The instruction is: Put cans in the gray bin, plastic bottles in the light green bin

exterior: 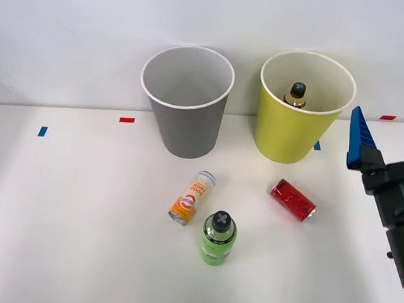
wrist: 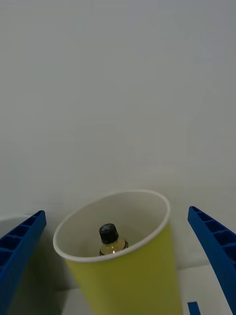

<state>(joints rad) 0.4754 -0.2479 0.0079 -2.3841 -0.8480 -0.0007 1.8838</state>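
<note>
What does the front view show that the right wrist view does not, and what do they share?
Front view alone: the orange-and-white can, the shiny red can and the green black-capped bottle, all three on the white table.

Right wrist view alone: nothing extra.

Shared: the tall gray bin, the yellow-green bin holding the yellow black-capped bottle, and the open blue tool.

- Bins: two, one gray bin (exterior: 186, 99), one light green bin (exterior: 296, 133).
- Cans: two, an orange-and-white can (exterior: 192, 197) and a red can (exterior: 292, 199), both lying on the table.
- Plastic bottles: two, a green bottle (exterior: 218, 238) on the table and a yellow bottle (exterior: 296, 95) inside the light green bin.
</note>
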